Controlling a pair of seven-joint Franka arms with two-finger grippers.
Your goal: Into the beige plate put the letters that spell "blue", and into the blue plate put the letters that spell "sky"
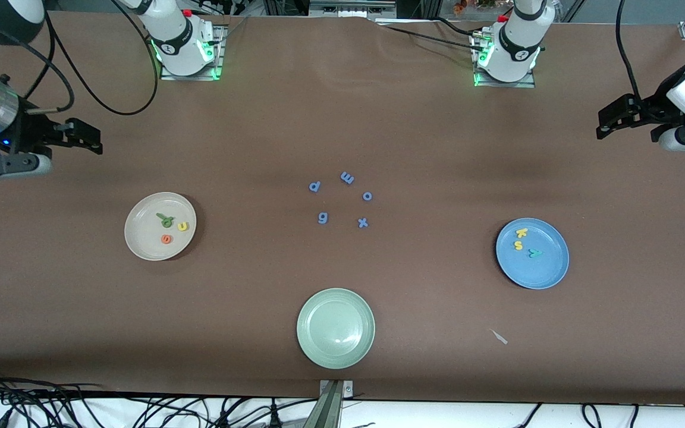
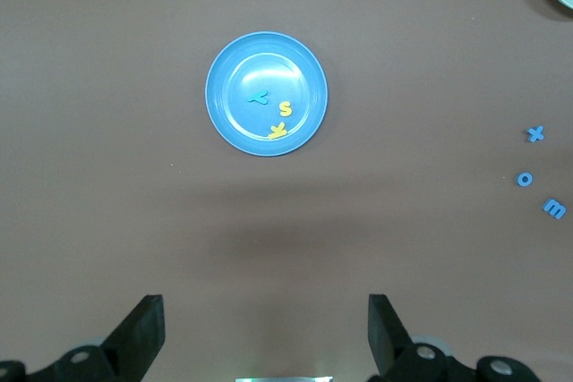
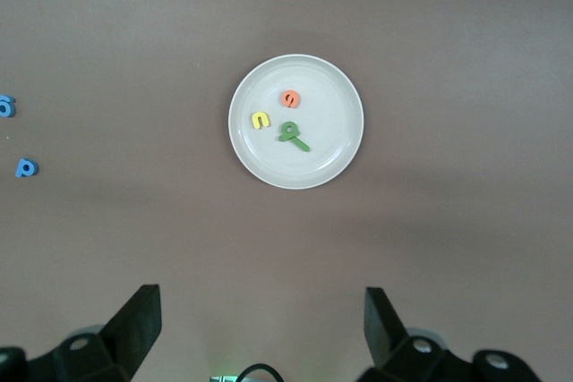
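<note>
The beige plate [image 1: 143, 235] [image 3: 331, 145] lies toward the right arm's end of the table. In it are the green b [image 1: 167, 222] [image 3: 288, 131] with the green l [image 3: 299, 143] touching it, the yellow u [image 1: 183, 226] and the orange e [image 1: 166, 239]. The blue plate [image 1: 547, 270] [image 2: 237, 118], toward the left arm's end, holds the yellow k [image 1: 521, 232], yellow s [image 1: 518, 244] and teal y [image 1: 534, 252]. My right gripper [image 1: 96, 141] [image 3: 262, 324] and left gripper [image 1: 603, 123] [image 2: 266, 328] hang open and empty near the table's ends, the left arm waiting, the right still drawing back.
Blue letters p [image 1: 314, 186], m [image 1: 347, 177], o [image 1: 367, 195], g [image 1: 322, 218] and x [image 1: 363, 223] lie mid-table. A pale green plate [image 1: 319, 345] sits nearer the front camera. A small white scrap [image 1: 499, 337] lies between it and the blue plate.
</note>
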